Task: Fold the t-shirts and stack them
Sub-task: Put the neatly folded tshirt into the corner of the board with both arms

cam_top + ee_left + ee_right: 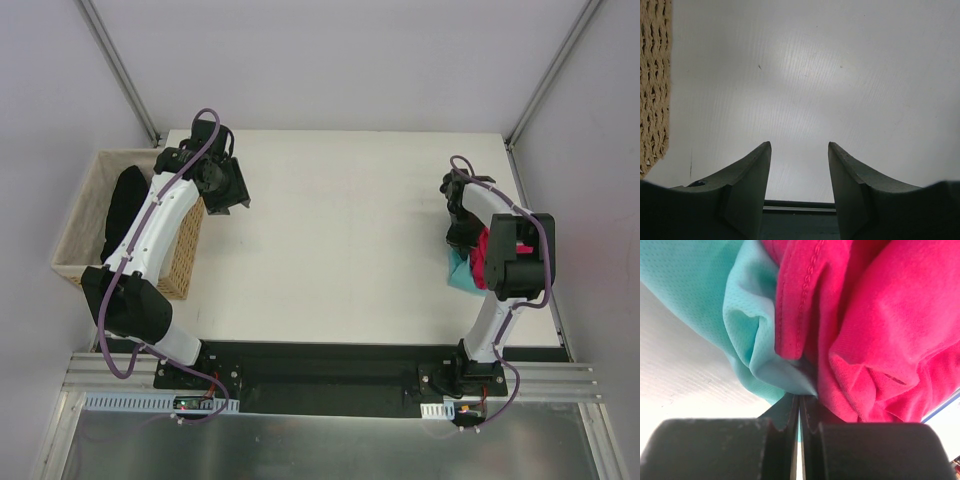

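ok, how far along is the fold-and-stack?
Done: nothing visible; no folded shirt or stack lies on the table. In hand: the right gripper, jaws shut, pinches the teal and pink t-shirts, crumpled together at the table's right edge. The left gripper hovers open and empty beside the basket. Left: spread, fold and stack both.

Crumpled teal t-shirt (700, 290) against pink t-shirt (890, 315)
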Controlling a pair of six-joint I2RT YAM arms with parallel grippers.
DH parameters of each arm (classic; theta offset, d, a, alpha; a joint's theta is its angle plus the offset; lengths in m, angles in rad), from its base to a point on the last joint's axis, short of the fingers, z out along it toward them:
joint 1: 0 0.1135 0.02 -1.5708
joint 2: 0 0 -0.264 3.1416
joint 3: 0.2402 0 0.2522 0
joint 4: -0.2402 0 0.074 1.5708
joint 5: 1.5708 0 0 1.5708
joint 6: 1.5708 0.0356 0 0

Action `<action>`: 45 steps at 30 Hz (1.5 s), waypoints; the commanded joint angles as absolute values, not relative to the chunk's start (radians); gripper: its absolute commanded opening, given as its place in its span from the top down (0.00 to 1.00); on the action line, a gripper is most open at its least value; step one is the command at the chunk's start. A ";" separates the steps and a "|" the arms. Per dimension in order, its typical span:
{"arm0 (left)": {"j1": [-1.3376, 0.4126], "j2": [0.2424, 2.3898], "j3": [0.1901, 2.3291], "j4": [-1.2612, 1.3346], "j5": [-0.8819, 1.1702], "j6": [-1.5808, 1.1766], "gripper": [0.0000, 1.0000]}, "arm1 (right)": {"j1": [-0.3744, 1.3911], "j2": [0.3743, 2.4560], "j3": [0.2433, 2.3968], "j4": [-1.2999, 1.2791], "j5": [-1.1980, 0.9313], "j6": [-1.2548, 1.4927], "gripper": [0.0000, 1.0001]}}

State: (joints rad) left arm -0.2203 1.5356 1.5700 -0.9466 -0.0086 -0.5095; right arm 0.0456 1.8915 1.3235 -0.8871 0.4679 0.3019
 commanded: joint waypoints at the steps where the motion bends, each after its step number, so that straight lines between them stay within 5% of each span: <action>1: -0.209 1.523 1.554 -0.943 -0.009 -0.518 0.51 | 0.041 1.875 1.353 -0.917 0.505 0.281 0.99; 45: -0.209 1.555 1.572 -0.934 -0.005 -0.528 0.50 | -0.026 1.904 1.378 -0.968 0.594 0.219 0.99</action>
State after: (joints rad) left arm -0.2203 1.5490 1.5551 -0.9398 -0.0086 -0.5194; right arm 0.0059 1.9106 1.3590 -0.9241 0.5465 0.2237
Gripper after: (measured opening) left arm 0.496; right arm 0.014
